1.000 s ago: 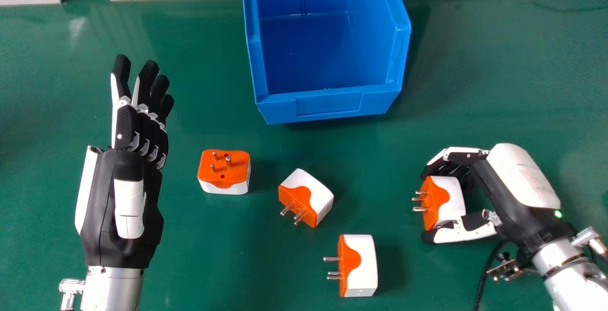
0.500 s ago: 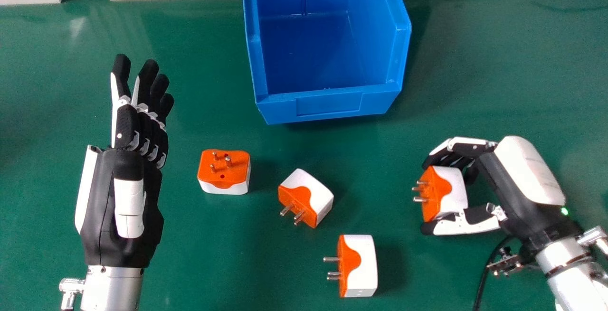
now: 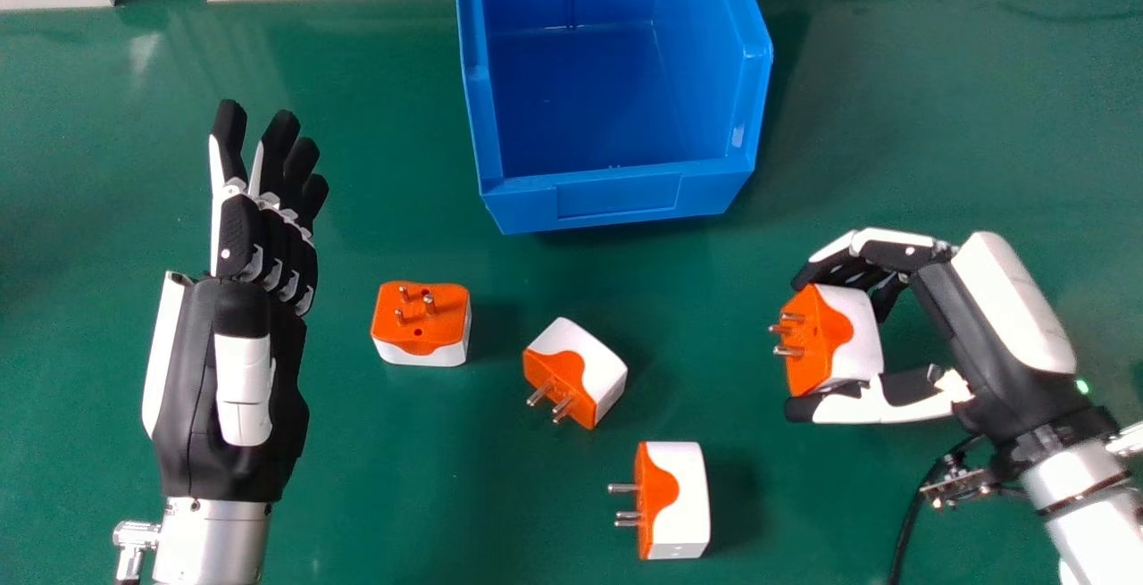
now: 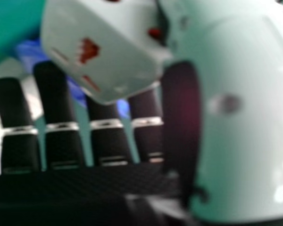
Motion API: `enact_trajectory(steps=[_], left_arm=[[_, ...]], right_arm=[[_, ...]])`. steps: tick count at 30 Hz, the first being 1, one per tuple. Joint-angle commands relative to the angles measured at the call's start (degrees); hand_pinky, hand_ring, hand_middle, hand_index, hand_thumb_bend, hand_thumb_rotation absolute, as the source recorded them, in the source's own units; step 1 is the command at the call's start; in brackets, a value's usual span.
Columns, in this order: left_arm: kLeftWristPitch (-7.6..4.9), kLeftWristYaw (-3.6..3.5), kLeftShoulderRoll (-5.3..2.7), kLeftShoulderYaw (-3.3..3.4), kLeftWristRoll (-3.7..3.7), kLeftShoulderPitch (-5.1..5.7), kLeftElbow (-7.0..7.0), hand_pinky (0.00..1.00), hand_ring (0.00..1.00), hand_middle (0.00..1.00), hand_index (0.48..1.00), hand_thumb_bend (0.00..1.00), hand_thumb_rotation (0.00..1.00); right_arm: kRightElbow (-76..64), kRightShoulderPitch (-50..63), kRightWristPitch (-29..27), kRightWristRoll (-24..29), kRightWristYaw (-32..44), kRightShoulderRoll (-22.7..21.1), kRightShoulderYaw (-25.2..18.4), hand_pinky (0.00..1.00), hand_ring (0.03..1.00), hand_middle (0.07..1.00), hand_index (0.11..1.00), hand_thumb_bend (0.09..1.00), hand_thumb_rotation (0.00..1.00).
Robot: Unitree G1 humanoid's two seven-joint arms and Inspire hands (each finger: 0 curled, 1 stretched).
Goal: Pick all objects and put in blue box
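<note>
At the left of the head view, the robot's left hand point(image 3: 259, 237) is released, fingers extended, holding nothing. To its right, an orange and white plug adapter point(image 3: 421, 321) sits prongs up on the green table point(image 3: 375, 478). Next is a second adapter point(image 3: 576, 371), set at an angle, nearer the robot than the blue box point(image 3: 616, 196). A third adapter point(image 3: 674, 500) lies closer still, prongs pointing left. Rightmost, the right hand point(image 3: 902, 254) grasps a fourth adapter point(image 3: 835, 339) between thumb and fingers.
</note>
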Motion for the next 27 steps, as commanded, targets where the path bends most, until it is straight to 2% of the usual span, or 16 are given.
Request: enact_trajectory(steps=[1, 7, 12, 23, 27], left_arm=[[-0.28, -0.21, -0.04, -0.08, -0.22, -0.31, -0.81, 1.00, 1.00, 1.00, 1.000, 0.95, 0.93], [-0.04, -0.35, 0.11, 0.06, -0.48, -0.30, -1.01, 1.00, 1.00, 1.00, 1.000, 0.95, 0.93], [-0.11, -0.17, 0.14, 0.15, -0.20, -0.25, -1.17, 1.00, 1.00, 1.00, 1.000, 0.95, 0.93], [-0.78, -0.05, 0.21, 0.36, 0.55, -0.70, -0.18, 1.00, 1.00, 1.00, 1.000, 0.94, 0.93], [-0.62, -0.04, 0.28, 0.38, 0.61, -0.53, -0.47, 1.00, 1.00, 1.00, 1.000, 0.93, 0.93]], right_arm=[[-4.84, 1.01, -0.60, 3.16, 1.62, 0.25, -2.27, 0.38, 0.405, 0.485, 0.527, 0.518, 0.00], [-11.34, 1.97, -0.89, 6.78, 5.52, 1.37, -4.67, 0.38, 0.402, 0.489, 0.529, 0.516, 0.00], [-13.34, 2.19, -1.13, 7.33, 7.02, 2.47, -6.22, 0.37, 0.396, 0.492, 0.531, 0.515, 0.00], [-18.33, 1.87, -0.88, 8.68, 9.43, 4.56, -9.47, 0.36, 0.396, 0.492, 0.533, 0.514, 0.00], [-19.75, 1.09, -0.71, 8.87, 10.01, 5.53, -9.96, 0.35, 0.397, 0.492, 0.533, 0.514, 0.00]])
